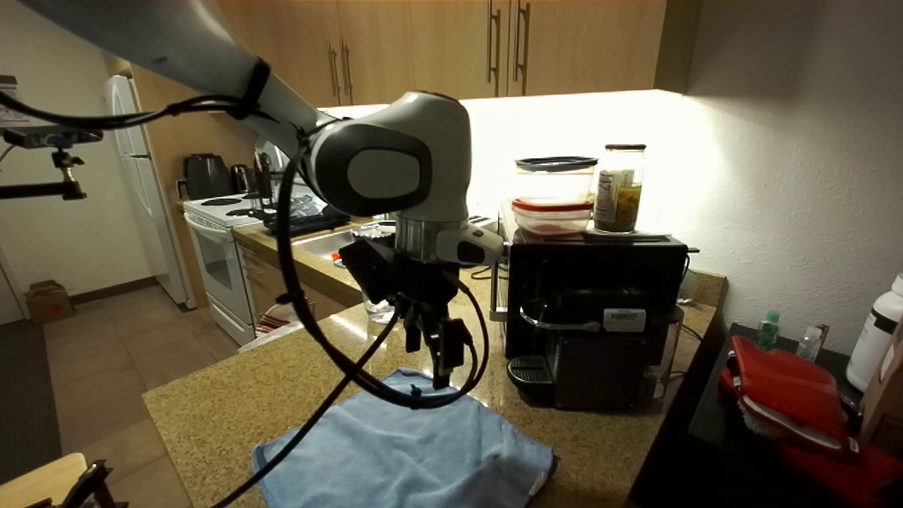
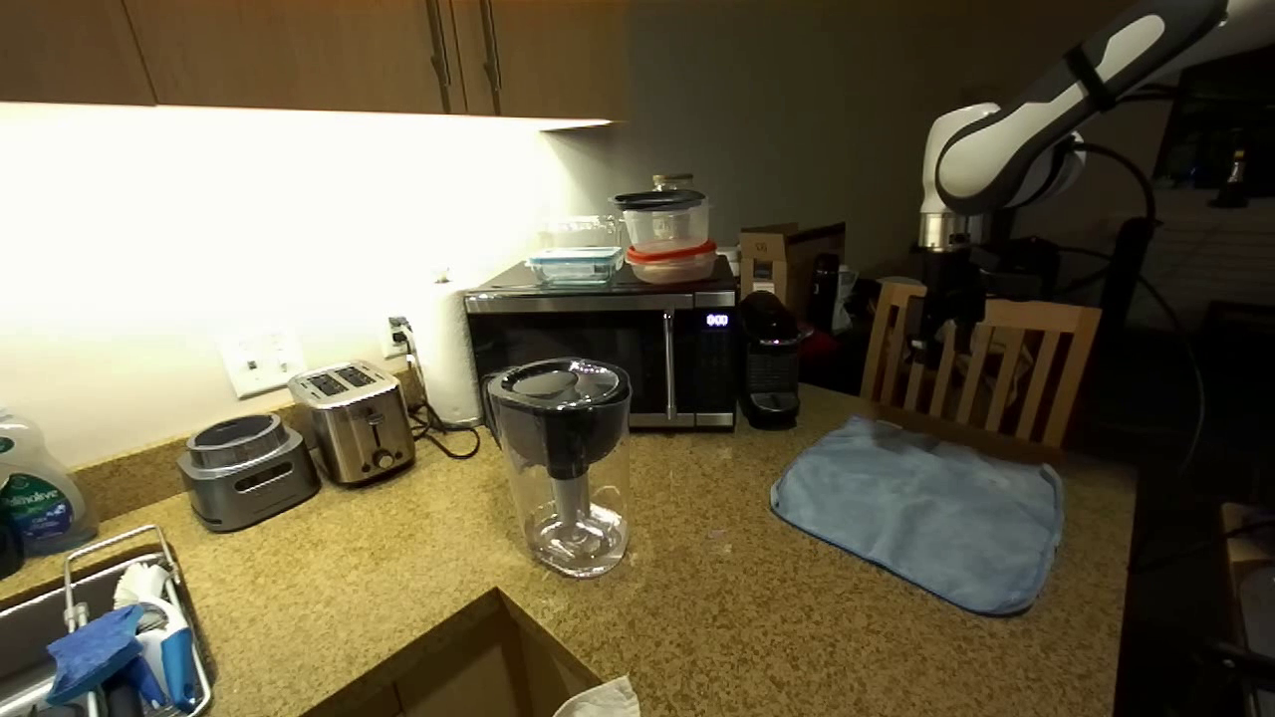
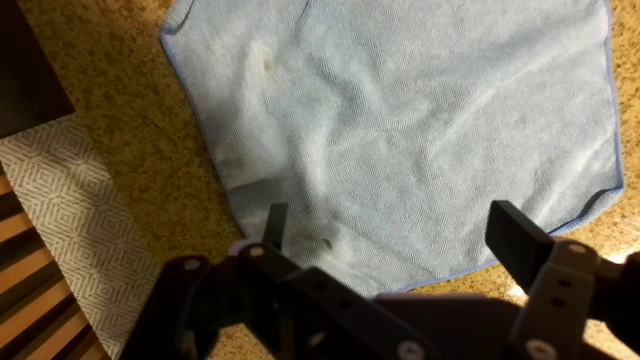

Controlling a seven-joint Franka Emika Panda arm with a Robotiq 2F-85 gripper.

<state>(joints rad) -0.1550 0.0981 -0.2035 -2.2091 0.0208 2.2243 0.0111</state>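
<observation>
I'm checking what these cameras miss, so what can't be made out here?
Under the blue cloth: hidden in all views by the cloth itself.
Base of the arm: cut off by the picture's edge in both exterior views.
White sticker: print too small, in an exterior view.
Soap bottle: cut off by the left edge, in an exterior view.

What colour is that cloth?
The cloth is light blue; it shows best in an exterior view, where all of it fits.
</observation>
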